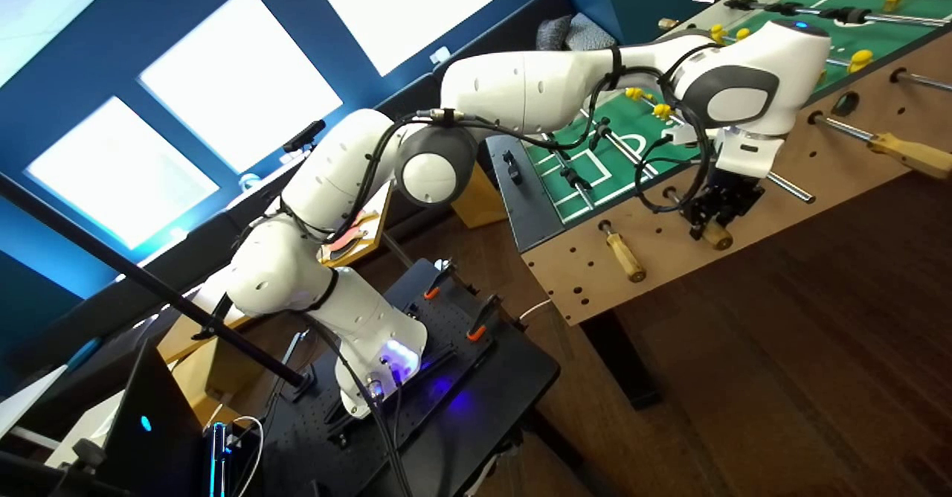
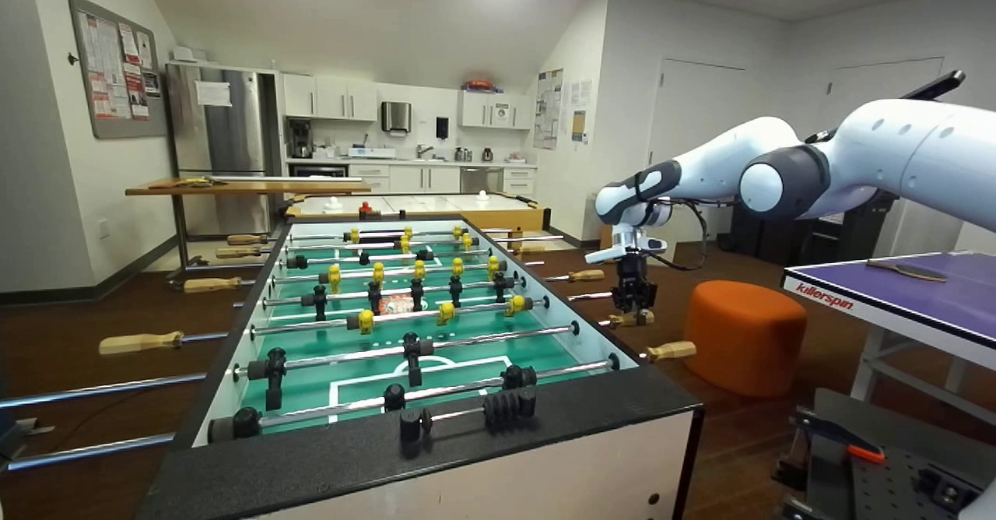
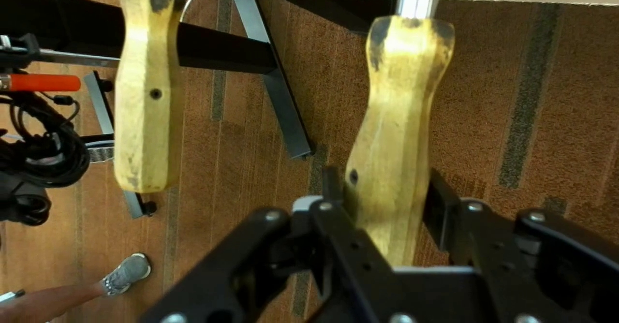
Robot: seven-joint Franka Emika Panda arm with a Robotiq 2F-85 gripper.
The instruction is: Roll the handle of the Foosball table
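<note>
The Foosball table has a light-brown side (image 1: 565,277), a green pitch with yellow and black figures, and a black end rim (image 2: 436,458). My gripper (image 1: 710,225) is at this side, at a tan wooden handle (image 1: 718,236) on a metal rod. In the wrist view the gripper's fingers (image 3: 387,197) sit on both sides of this handle (image 3: 404,120) and are opening. The handle's screw hole faces left. The handle's outer end is hidden by the gripper there. The gripper (image 2: 634,302) and handle (image 2: 644,318) also show in an exterior view.
A neighbouring handle (image 3: 147,86) hangs to the left in the wrist view. Another handle (image 1: 907,153) and a bare rod end (image 1: 792,187) lie on the far side. An orange stool (image 2: 747,337) and a purple table (image 2: 934,290) stand nearby. A person's shoe (image 3: 126,272) is on the floor.
</note>
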